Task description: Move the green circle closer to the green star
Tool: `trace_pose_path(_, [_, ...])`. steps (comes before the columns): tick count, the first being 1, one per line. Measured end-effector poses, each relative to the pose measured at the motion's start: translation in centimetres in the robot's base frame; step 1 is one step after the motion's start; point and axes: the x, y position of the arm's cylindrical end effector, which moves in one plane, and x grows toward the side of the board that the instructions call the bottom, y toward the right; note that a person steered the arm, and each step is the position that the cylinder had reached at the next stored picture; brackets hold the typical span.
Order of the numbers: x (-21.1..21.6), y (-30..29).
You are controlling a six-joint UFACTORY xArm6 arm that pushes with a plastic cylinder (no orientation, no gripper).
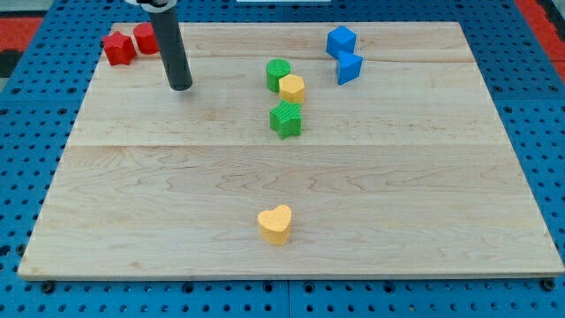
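The green circle [277, 72] sits on the wooden board [406, 185] near the top middle. A yellow hexagon [292, 88] touches its lower right side. The green star [286, 119] lies just below the hexagon, a short gap from the circle. My tip [180, 86] rests on the board well to the left of the green circle, with bare board between them.
Two red blocks [118, 48] [146, 38] sit at the top left corner, behind the rod. A blue block [341, 41] and a blue triangle-like block [350, 67] sit at the top right. A yellow heart [275, 223] lies near the bottom middle.
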Motion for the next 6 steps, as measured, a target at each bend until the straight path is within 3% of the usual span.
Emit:
trace_pose_path(2, [0.2,-0.7])
trace_pose_path(3, [-1.3,3.3])
trace_pose_path(4, [-4.0,12.9])
trace_pose_path(6, [-4.3,20.6])
